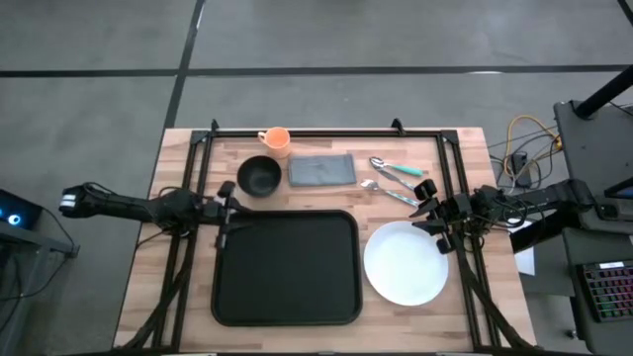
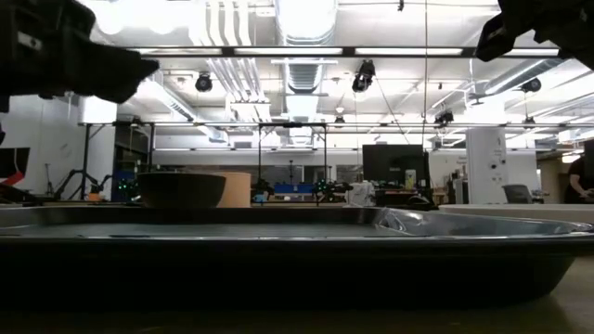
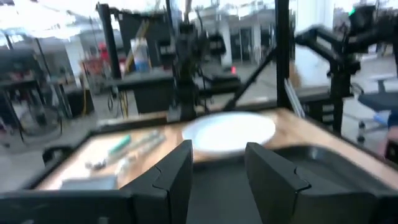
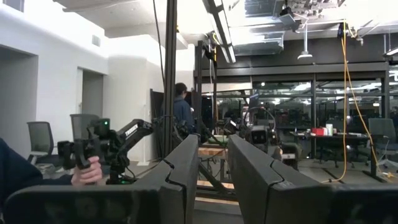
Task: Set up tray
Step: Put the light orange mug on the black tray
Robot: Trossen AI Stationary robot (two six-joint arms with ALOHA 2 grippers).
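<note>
The black tray (image 1: 287,267) lies flat on the wooden table, in the near middle; in the low view the tray (image 2: 278,250) fills the foreground. My left gripper (image 1: 228,212) hovers open over the tray's far left corner, raised above it; in its wrist view the left gripper (image 3: 217,168) looks across the tray (image 3: 317,162) toward the white plate (image 3: 230,130). My right gripper (image 1: 428,210) is open and raised above the far right edge of the plate (image 1: 406,262), which rests on the table right of the tray. In its own wrist view the right gripper (image 4: 213,168) points level into the room.
Behind the tray stand a black bowl (image 1: 259,176), an orange cup (image 1: 276,140), a grey folded cloth (image 1: 321,170) and utensils with green handles (image 1: 396,178). Black frame rails (image 1: 198,178) run along the table's sides. A person's hand (image 4: 87,171) holds a device beyond the table.
</note>
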